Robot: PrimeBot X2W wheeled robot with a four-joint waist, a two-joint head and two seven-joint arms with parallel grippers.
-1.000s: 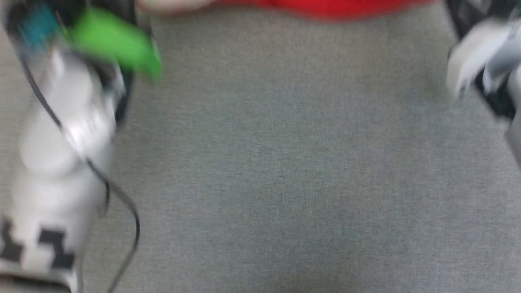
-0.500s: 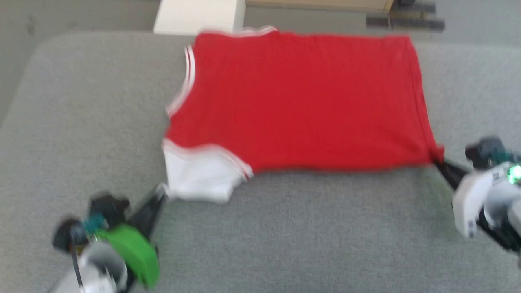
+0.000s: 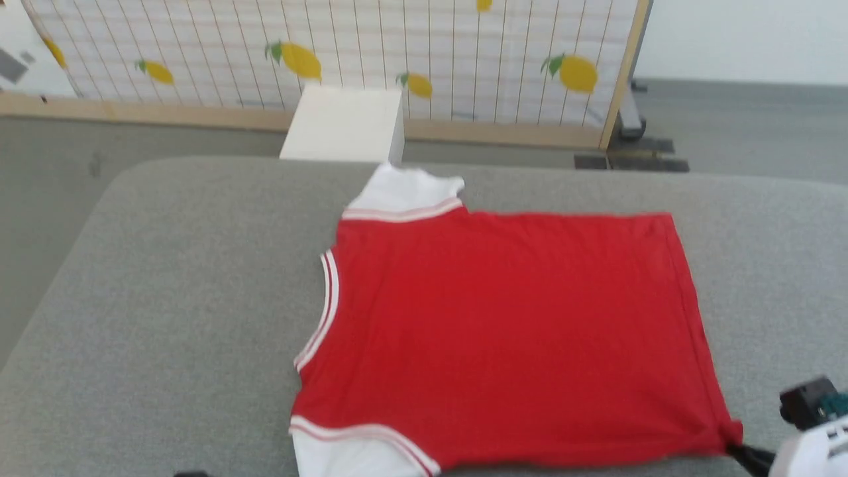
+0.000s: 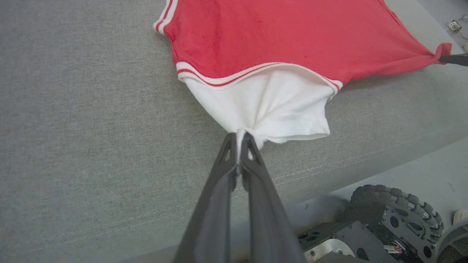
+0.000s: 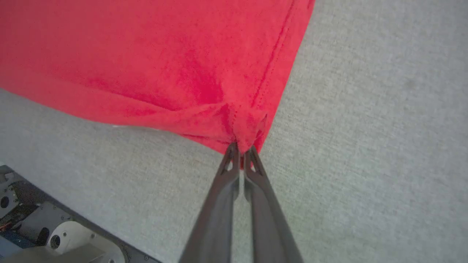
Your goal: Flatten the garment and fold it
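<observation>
- Surface: a wide grey cloth-covered pad (image 3: 165, 298) with rounded far corners; its weave is plain and even, and a stitched seam runs along its near edge in the left wrist view.
- Room: a grey floor (image 3: 729, 126) lies beyond the pad. A white box (image 3: 344, 124) stands just behind the pad's far edge. Behind the box stands a wood-framed screen (image 3: 430, 46) printed with a grid and yellow lemons.
- Robot base: a dark wheel with rollers (image 4: 398, 215) shows below the pad's near edge in the left wrist view.
- Garment (image 3: 503, 331): spread nearly flat on the pad, a plain red side up, the striped neckline toward the robot's left and the hem toward its right. The far sleeve (image 3: 405, 189), white, points toward the box; the near sleeve (image 4: 270, 106), also white, lies at the near side.
- Left gripper (image 4: 239, 138): fingers pressed together on the edge of the near sleeve, whose cloth gathers into a pinched fan at the tips.
- Right gripper (image 5: 241, 149): fingers pressed together on the near hem corner (image 5: 248, 126), which bunches into folds at the tips; the red edge between the two grips is drawn out along the pad's near side.
- Relation: both grippers sit at the garment's near edge, well apart, with the body of the garment beyond them.
</observation>
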